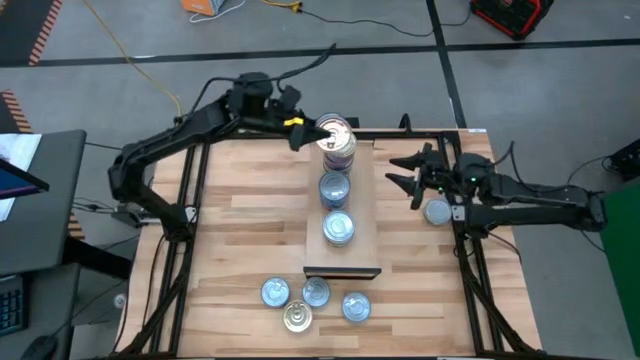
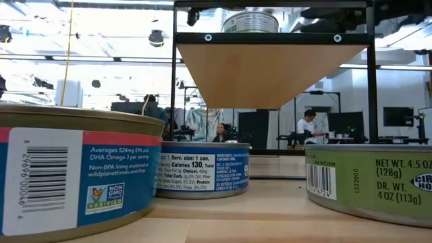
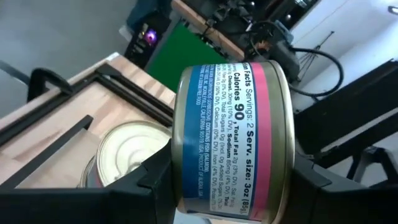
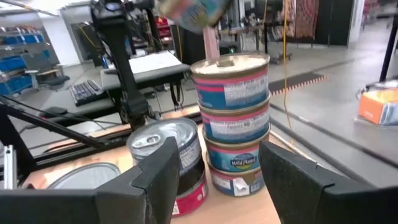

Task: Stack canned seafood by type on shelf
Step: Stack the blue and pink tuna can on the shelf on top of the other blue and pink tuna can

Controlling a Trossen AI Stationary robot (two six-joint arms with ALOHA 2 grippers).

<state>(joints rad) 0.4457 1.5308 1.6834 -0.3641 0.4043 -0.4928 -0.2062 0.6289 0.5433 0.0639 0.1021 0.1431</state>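
The shelf (image 1: 362, 215) is a light board raised on a black frame in the table's middle; the low view shows its underside (image 2: 270, 67). At its far end stands a stack of several tins (image 4: 233, 124); a pile of two tins and then a single tin follow toward its near end. My left gripper (image 1: 312, 129) is shut on a blue-and-pink-labelled tin (image 3: 233, 137) above that far stack. My right gripper (image 4: 217, 171) stands open and empty, level, right of the shelf and facing the stack. Several loose tins (image 1: 316, 292) lie on the table before the shelf's near end. My left gripper pinches the tin between its two fingers (image 3: 155, 180), one on each flat end (image 3: 179, 143), so the label wall faces the wrist camera. The fingers come almost level from the table's far left. The tin is lifted clear and tilted above the stack's top.
One tin (image 1: 436, 211) lies on the table right beside my right gripper. In the low view three tins (image 2: 74, 175) (image 2: 202, 169) (image 2: 371, 182) stand close to the camera at the table's near edge. Black frame rails (image 1: 190, 190) run along both table sides.
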